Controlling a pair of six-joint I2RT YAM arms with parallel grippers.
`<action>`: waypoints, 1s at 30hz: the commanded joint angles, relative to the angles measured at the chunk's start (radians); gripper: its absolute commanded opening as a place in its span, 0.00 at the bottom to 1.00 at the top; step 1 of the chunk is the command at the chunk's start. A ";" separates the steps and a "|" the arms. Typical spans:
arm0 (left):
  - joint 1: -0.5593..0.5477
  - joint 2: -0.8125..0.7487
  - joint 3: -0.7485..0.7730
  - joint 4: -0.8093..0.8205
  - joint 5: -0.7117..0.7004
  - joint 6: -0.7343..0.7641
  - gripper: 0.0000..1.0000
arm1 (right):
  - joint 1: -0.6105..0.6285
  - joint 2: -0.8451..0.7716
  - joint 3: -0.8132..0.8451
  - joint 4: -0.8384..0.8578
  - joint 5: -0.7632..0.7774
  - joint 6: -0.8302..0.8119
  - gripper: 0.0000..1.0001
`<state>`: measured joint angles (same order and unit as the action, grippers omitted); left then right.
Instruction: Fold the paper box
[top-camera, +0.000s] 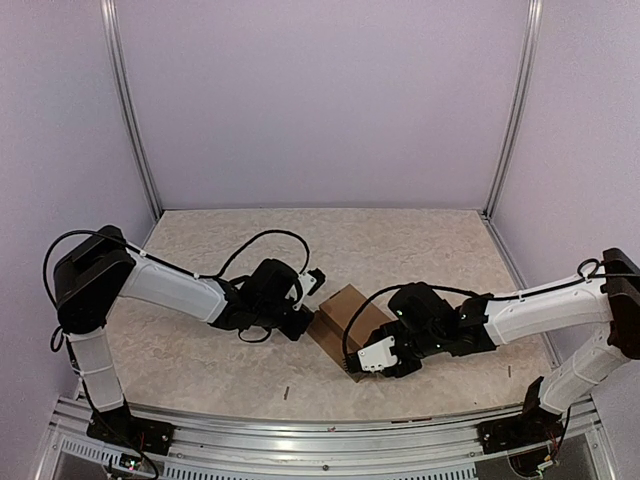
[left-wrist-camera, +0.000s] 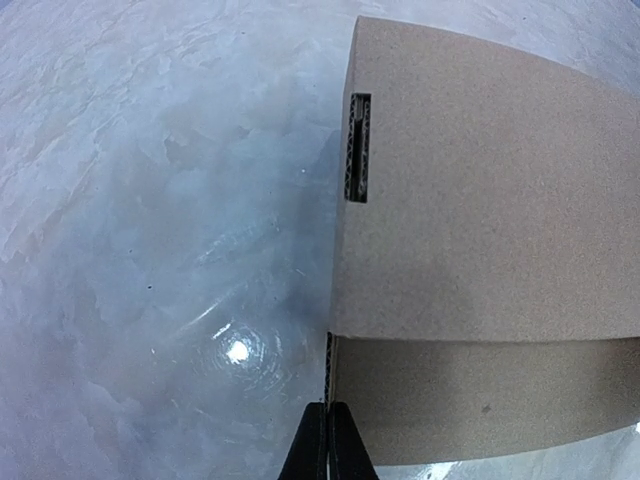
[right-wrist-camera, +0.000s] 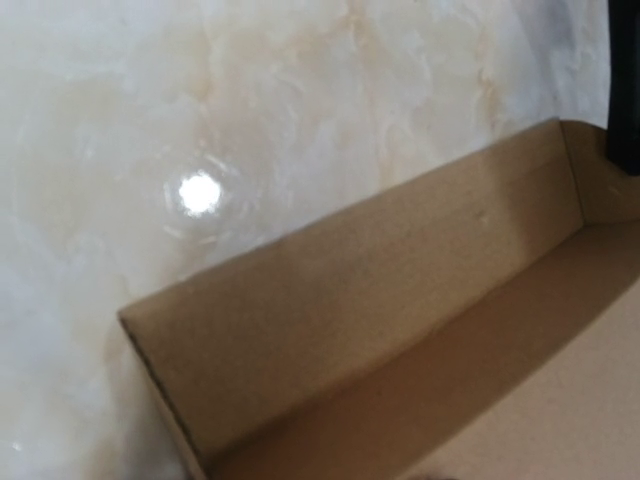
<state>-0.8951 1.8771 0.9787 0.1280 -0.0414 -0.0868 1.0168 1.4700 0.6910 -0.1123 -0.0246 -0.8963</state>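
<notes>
Toward the near edge of the worktop (top-camera: 420, 250), at mid-width: partly folded paper box (top-camera: 345, 312), walls raised.
From the left, we find the left gripper (left-wrist-camera: 327, 425) clenched, apparently pinching a wall edge of the box. The right gripper (top-camera: 372, 358) sits at its near-right corner, jaw state we cannot tell. We judge the matte brown corrugated card light, stiff along panels and easily creased, so we advise gripping wall edges near corners.
</notes>
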 joint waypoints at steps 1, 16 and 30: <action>-0.013 -0.014 -0.021 0.032 -0.014 0.025 0.00 | -0.016 0.052 -0.018 -0.113 -0.048 0.012 0.47; -0.041 -0.014 -0.039 0.053 -0.081 0.023 0.00 | -0.047 0.047 -0.018 -0.118 -0.061 0.013 0.49; -0.038 0.021 0.043 0.002 -0.080 0.080 0.00 | -0.046 0.054 -0.022 -0.126 -0.067 -0.014 0.49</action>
<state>-0.9283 1.8812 0.9810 0.1360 -0.1207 -0.0311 0.9791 1.4700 0.6941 -0.1238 -0.0750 -0.9024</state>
